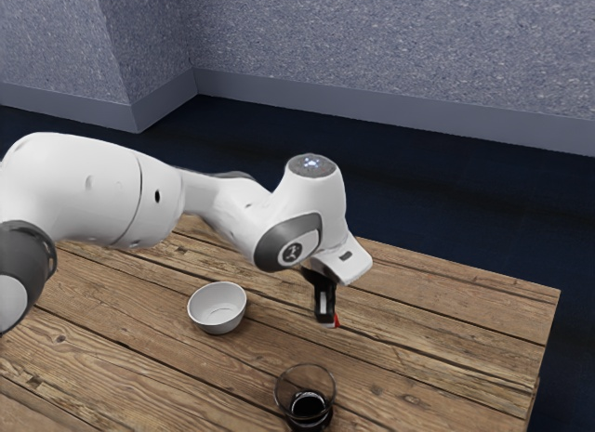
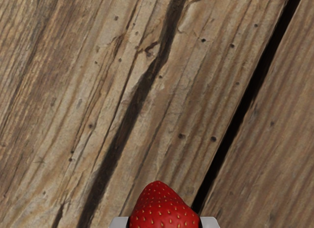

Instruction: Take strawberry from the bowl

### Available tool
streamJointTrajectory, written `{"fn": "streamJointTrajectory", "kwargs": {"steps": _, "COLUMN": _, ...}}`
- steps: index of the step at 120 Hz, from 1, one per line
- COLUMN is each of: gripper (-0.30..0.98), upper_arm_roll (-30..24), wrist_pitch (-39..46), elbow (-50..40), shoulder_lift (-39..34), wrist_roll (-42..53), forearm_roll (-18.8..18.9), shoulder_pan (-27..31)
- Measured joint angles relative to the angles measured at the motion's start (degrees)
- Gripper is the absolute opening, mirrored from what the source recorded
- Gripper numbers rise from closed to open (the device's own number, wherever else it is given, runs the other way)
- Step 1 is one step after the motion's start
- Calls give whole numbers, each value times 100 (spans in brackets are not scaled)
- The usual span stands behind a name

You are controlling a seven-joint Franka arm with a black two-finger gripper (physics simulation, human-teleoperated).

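Note:
My gripper (image 1: 327,318) points down over the wooden table, toward the exterior view's right of the white bowl (image 1: 218,326) and well apart from it. A bit of the red strawberry (image 1: 336,320) shows at its fingertips. At the wrist view's lower edge, the gripper (image 2: 164,222) has one pale fingertip on each side of the strawberry (image 2: 162,208), both against it. The strawberry's tapered end is visible, while its other end is cut off from sight. Inside the bowl, the white bottom can be seen.
A clear glass (image 1: 305,371) with dark contents stands on the plank table (image 1: 446,344), nearer the exterior camera than my gripper and the bowl. The table's edge runs beyond my hand and down the exterior view's right.

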Motion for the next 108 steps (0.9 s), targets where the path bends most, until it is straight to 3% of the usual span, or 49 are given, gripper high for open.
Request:
{"fn": "streamJointTrajectory", "kwargs": {"steps": 30, "gripper": 6, "upper_arm_roll": -5, "wrist_pitch": 26, "elbow": 76, "shoulder_lift": 221, "wrist_roll": -42, "forearm_roll": -60, "shoulder_pan": -7}}
{"fn": "streamJointTrajectory", "kwargs": {"steps": 56, "gripper": 42, "upper_arm_roll": 14, "wrist_pitch": -2, "elbow": 198, "shoulder_lift": 314, "wrist_roll": -21, "forearm_roll": -211, "shoulder_pan": 60}}
{"fn": "streamJointTrajectory", "kwargs": {"steps": 66, "gripper": 50, "upper_arm_roll": 77, "wrist_pitch": -143, "elbow": 266, "shoulder_lift": -171, "wrist_roll": -143, "forearm_roll": -227, "shoulder_pan": 83}}
{"fn": "streamJointTrajectory", "kwargs": {"steps": 76, "gripper": 56, "upper_arm_roll": 394, "wrist_pitch": -599, "elbow": 632, "shoulder_lift": -684, "wrist_roll": -395, "forearm_roll": -212, "shoulder_pan": 89}}
{"fn": "streamJointTrajectory", "kwargs": {"steps": 92, "gripper": 61, "upper_arm_roll": 1668, "wrist_pitch": -1531, "elbow": 1408, "shoulder_lift": -1003, "wrist_roll": -784, "forearm_roll": -149, "shoulder_pan": 117}}
{"fn": "streamJointTrajectory", "kwargs": {"steps": 100, "gripper": 63, "upper_arm_roll": 1619, "wrist_pitch": -1903, "elbow": 1444, "shoulder_lift": -1381, "wrist_roll": -966, "forearm_roll": -107, "shoulder_pan": 805}}
{"fn": "streamJointTrajectory", "kwargs": {"steps": 108, "gripper": 64, "upper_arm_roll": 939, "wrist_pitch": -2206, "elbow": 1442, "shoulder_lift": -1607, "wrist_roll": -1149, "forearm_roll": -29, "shoulder_pan": 1901}}
